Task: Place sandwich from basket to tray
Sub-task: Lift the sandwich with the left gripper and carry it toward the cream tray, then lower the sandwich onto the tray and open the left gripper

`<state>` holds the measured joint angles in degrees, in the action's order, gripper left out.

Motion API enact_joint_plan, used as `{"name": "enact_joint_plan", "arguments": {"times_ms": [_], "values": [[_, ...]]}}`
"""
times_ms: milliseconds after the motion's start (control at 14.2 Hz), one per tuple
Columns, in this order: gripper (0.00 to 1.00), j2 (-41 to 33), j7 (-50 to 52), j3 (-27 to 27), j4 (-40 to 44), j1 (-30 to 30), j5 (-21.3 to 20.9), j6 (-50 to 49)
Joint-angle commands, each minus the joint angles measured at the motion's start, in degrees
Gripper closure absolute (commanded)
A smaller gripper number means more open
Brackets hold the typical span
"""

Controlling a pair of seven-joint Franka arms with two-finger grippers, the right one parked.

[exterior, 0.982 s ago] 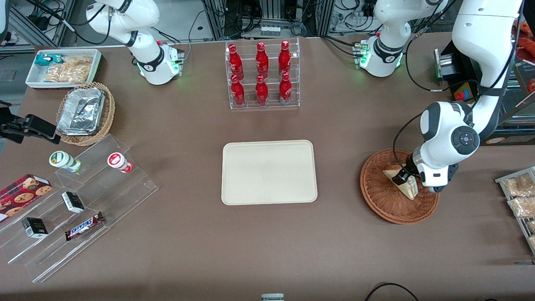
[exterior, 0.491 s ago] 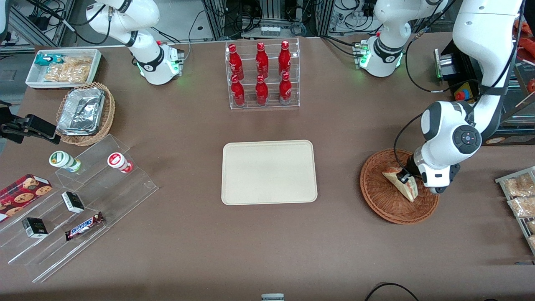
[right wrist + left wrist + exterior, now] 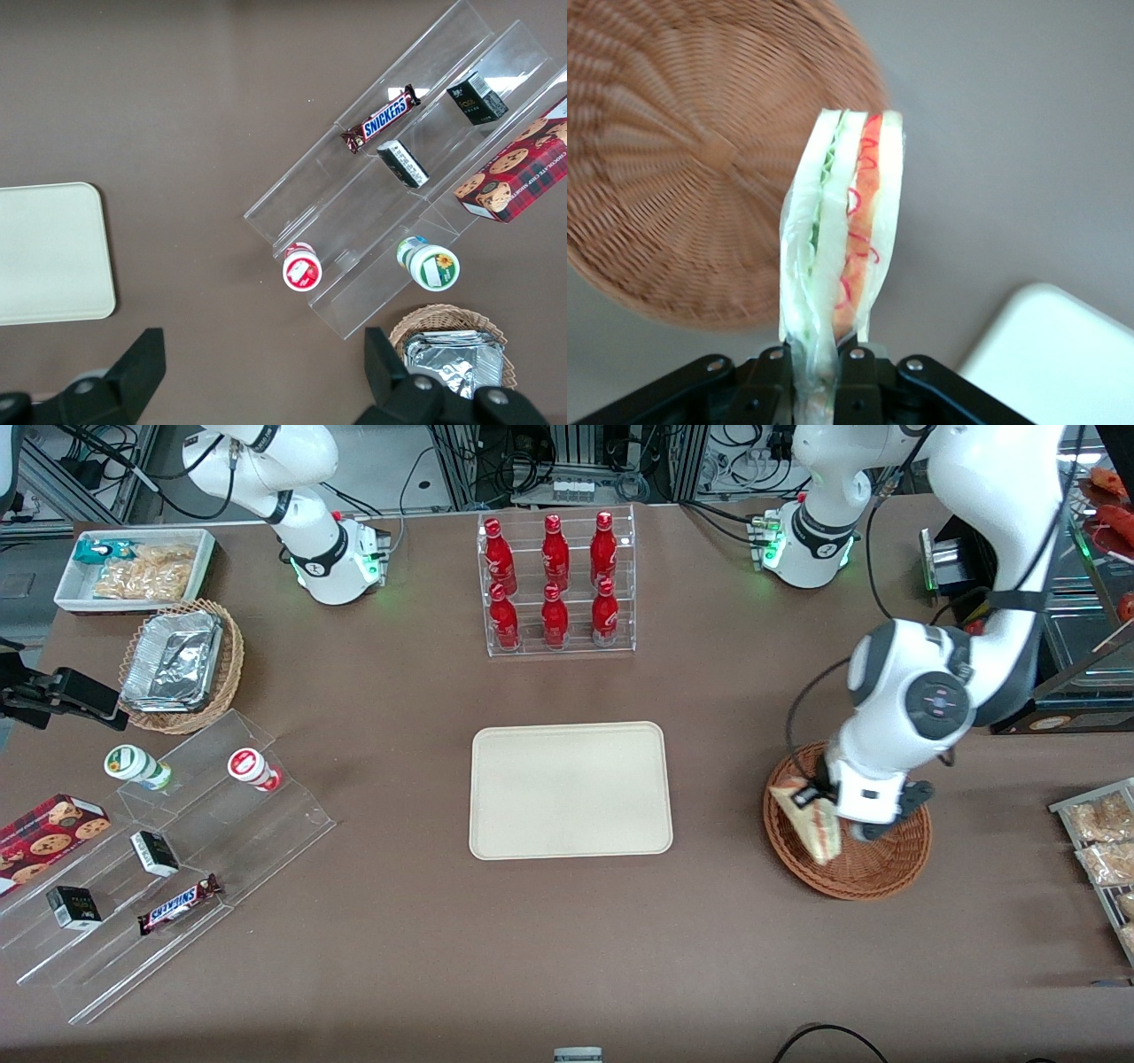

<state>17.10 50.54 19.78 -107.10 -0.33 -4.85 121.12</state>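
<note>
The sandwich (image 3: pixel 813 825) is clamped between the fingers of the gripper (image 3: pixel 808 799) and held above the basket's (image 3: pixel 873 868) rim, toward the tray (image 3: pixel 570 790). Everything is set on a brown table (image 3: pixel 567 939); cabling racks are seen past it.

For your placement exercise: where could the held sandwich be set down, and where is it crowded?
The claw, over the basket, grips the sandwich. The tray is bare throughout. Open tabletop lies between tray and basket. The acrylic steps hold snacks, crowded.
</note>
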Motion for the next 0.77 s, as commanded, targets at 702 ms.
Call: {"name": "enact_joint_plan", "arguments": {"times_ms": [702], "values": [[0.87,18.76,5.36,-1.06,20.17,-27.08,-1.47,-5.55]]}}
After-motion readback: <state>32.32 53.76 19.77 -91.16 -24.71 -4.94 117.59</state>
